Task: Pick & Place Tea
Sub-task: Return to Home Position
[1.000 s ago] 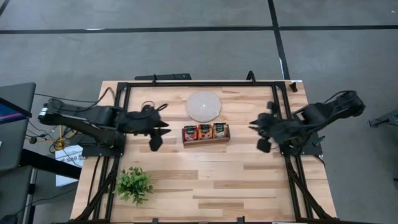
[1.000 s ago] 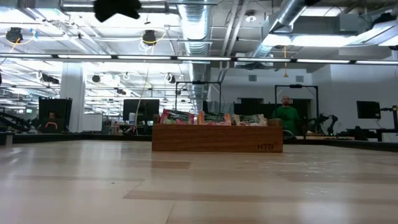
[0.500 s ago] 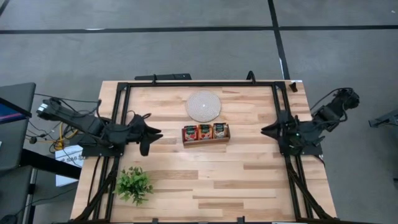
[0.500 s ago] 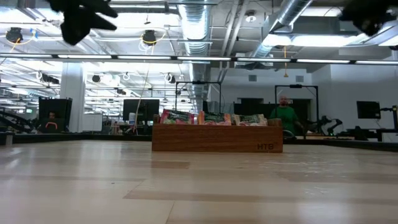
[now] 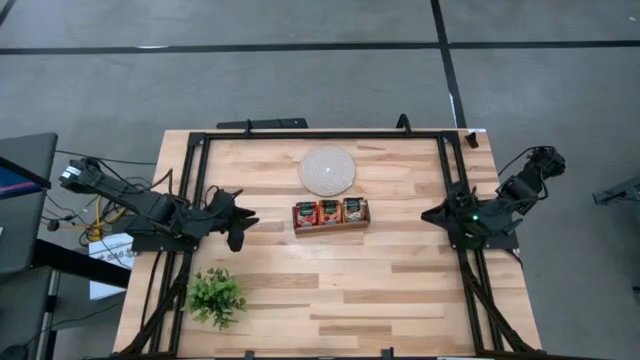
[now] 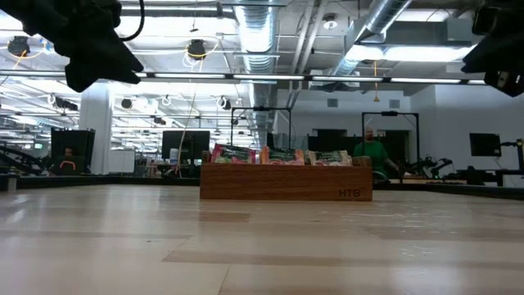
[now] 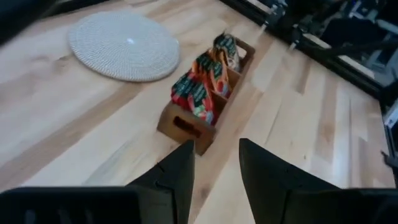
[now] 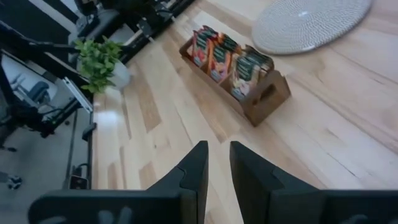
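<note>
The tea sachets, mostly red-orange, stand on edge in the compartments of a brown wooden tray at the table's middle. They also show in the left wrist view and the right wrist view. My left gripper hovers near the table's left side, left of the tray, open with nothing between its fingers. My right gripper hovers by the right edge, right of the tray. Its fingers stand a narrow gap apart and hold nothing.
A round pale woven mat lies on the table beyond the tray. A small potted plant stands at the near left. Black frame rails run along the table's far and side edges. A person in green stands far behind.
Both arms have folded back and sunk. My left gripper has gone down and toward the table's left edge, away from the tray. My right gripper has gone down and toward the right edge, rolling as it went. The tray and sachets have stayed put.
</note>
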Tool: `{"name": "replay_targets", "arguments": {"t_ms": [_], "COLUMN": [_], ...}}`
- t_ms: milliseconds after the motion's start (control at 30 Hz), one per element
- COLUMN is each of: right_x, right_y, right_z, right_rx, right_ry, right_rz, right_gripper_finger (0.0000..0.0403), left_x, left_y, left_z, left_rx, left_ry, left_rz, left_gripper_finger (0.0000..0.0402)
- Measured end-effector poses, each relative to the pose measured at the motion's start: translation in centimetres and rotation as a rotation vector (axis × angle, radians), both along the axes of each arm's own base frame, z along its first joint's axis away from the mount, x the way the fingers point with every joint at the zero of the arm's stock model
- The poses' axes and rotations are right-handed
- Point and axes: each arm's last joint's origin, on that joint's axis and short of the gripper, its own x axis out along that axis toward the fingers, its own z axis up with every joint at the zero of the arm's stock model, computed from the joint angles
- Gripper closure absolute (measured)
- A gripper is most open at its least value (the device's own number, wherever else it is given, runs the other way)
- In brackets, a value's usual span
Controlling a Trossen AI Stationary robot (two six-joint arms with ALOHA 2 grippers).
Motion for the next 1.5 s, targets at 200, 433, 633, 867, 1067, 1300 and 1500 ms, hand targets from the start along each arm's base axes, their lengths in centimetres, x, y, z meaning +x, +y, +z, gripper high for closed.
{"name": "replay_targets", "arguments": {"t_ms": [200,433,633,867,1067,1300,1500], "right_x": [0.0,0.3,0.3,-1.8,-1.1,0.2,0.6], "right_y": [0.0,0.4,0.9,-0.6,0.0,1.1,1.5], "right_z": [-0.1,0.5,3.2,3.7,1.4,-1.2,-3.0], "right_rx": [-0.008,0.001,-0.094,-0.088,-0.087,-0.086,-0.207], "right_ry": [0.007,-0.04,-0.316,-0.509,-0.519,-0.524,-0.478], "right_rz": [0.002,0.09,0.348,0.4,0.409,0.425,0.479], "right_gripper_finger": [0.0342,0.0342,0.0342,0.0342,0.0342,0.0342,0.0342], "left_x": [0.4,0.7,-1.3,-3.1,-3.4,-3.6,-3.5], "left_y": [-0.2,-0.8,-0.3,0.2,0.2,0.3,0.4], "left_z": [0.6,3.2,5.0,2.9,-0.6,-4.6,-5.5], "left_rx": [-0.065,-0.054,0.026,0.032,0.013,-0.035,-0.027], "left_ry": [-0.069,-0.288,-0.411,-0.51,-0.602,-0.621,-0.551], "left_rz": [-0.028,-0.237,-0.372,-0.449,-0.449,-0.442,-0.42], "left_gripper_finger": [0.0284,0.0284,0.0284,0.0284,0.0284,0.0284,0.0284]}}
